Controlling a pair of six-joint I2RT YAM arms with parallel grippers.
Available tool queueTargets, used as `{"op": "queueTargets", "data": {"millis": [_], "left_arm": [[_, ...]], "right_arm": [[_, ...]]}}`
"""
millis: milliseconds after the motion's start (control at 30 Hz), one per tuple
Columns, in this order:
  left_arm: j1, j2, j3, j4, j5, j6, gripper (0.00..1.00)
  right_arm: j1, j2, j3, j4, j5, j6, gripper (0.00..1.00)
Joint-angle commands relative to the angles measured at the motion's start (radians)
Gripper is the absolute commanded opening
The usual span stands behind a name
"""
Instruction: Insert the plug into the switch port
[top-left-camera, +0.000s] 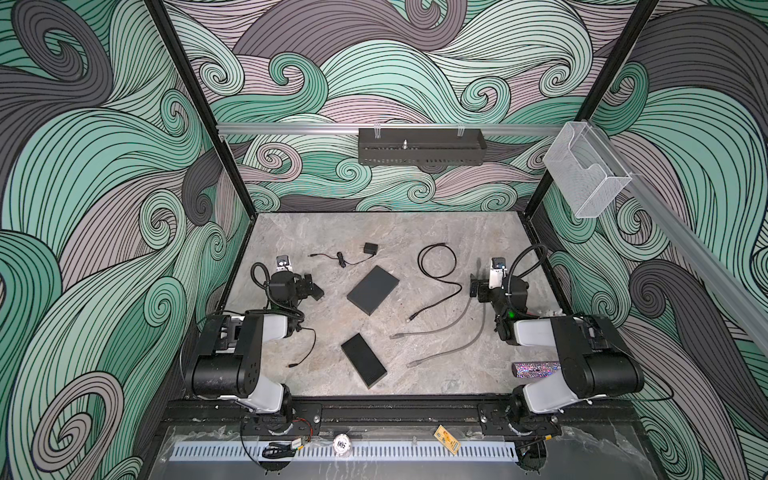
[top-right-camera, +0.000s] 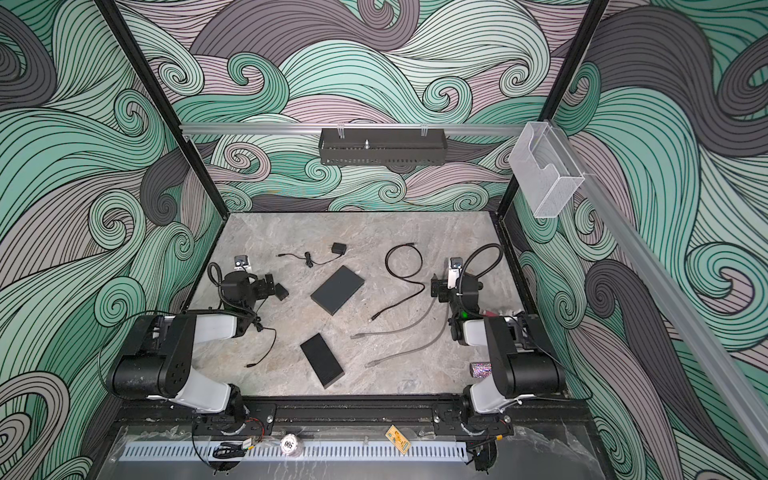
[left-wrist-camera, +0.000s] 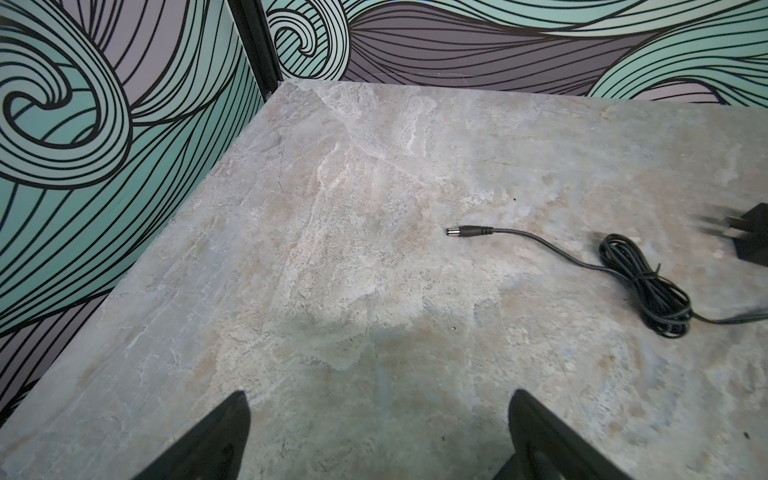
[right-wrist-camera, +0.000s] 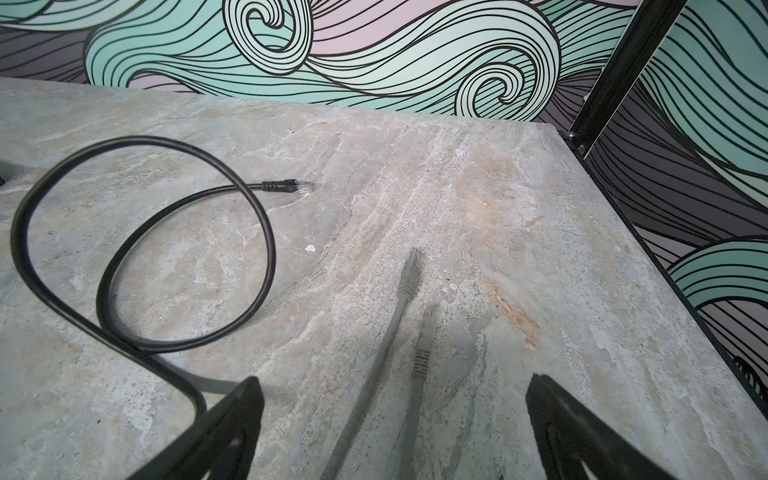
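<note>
Plug (right-wrist-camera: 416, 259) looks light and rigid on limp grey cable (right-wrist-camera: 386, 332), probably best pinched at its boot (right-wrist-camera: 409, 286); left tool (left-wrist-camera: 380, 399) and right tool (right-wrist-camera: 395, 380) gape empty.

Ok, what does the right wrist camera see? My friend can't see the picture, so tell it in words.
The right gripper stands wide open and empty above a grey marble table. Just ahead of it lie the plug ends of two grey cables, and beside those a black cable curls in a loop, its plug lying free.
</note>
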Motion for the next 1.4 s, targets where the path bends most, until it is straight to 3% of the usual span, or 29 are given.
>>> {"op": "queueTargets", "data": {"millis": [0,100,133,200,233,300,367,400,500,633,767,800,933,1100,1200,1267,1367], "left_arm": [[0.006,0.0,0.007,0.017,0.01,-0.003,0.99],[-0.037,-0.082,-0.047,0.066,-0.049,0.049,0.99],[-0.081,-0.146,-0.044,0.033,-0.115,0.071,0.99],[-0.186,-0.287,0.058,-0.256,-0.211,0.05,0.99],[-0.211,-0.338,0.084,-0.312,-0.211,-0.001,0.99],[-0.25,-0.432,0.094,-0.323,-0.095,-0.099,0.99],[-0.293,-0.504,0.097,-0.317,-0.033,-0.179,0.99],[-0.319,-0.532,0.101,-0.323,-0.002,-0.204,0.99],[-0.406,-0.599,0.132,-0.412,0.066,-0.234,0.99],[-0.458,-0.7,0.123,-0.546,0.094,-0.311,0.99],[-0.449,-0.789,0.065,-0.747,-0.198,-0.643,0.99],[-0.441,-0.806,0.056,-0.787,-0.211,-0.685,0.99],[-0.424,-0.853,0.059,-0.903,-0.095,-0.724,0.98],[-0.423,-0.818,0.14,-1.263,-0.034,-0.832,0.93],[-0.424,-0.797,0.14,-1.401,0.064,-0.888,0.9],[-0.425,-0.794,0.115,-1.447,0.155,-0.923,0.8],[-0.427,-0.792,0.032,-1.445,0.212,-0.941,0.53]], "right_arm": [[-0.02,0.003,0.027,-0.03,-0.051,0.03,0.99],[-0.008,-0.013,0.005,0.025,-0.05,0.016,0.99],[0.013,-0.063,0.01,-0.038,-0.059,-0.012,0.99],[0.091,-0.233,0.113,-0.342,-0.028,-0.072,0.99],[0.111,-0.287,0.162,-0.424,0.027,-0.004,0.99],[0.113,-0.361,0.231,-0.521,0.134,0.25,0.99],[0.108,-0.407,0.262,-0.685,0.288,0.575,0.99],[0.089,-0.432,0.268,-0.795,0.307,0.721,1.0],[0.033,-0.52,0.193,-0.709,0.001,0.646,1.0],[0.072,-0.634,0.204,-0.849,-0.137,0.579,1.0],[0.262,-0.64,0.283,-1.062,-0.133,0.446,0.99],[0.297,-0.636,0.288,-1.087,-0.164,0.43,0.99],[0.452,-0.637,0.275,-1.169,-0.267,0.408,1.0],[0.618,-0.657,0.228,-1.272,-0.241,0.375,0.95],[0.677,-0.682,0.224,-1.301,-0.256,0.38,0.94],[0.704,-0.711,0.208,-1.293,-0.26,0.381,0.94],[0.711,-0.748,0.179,-1.261,-0.259,0.384,0.95]]}}
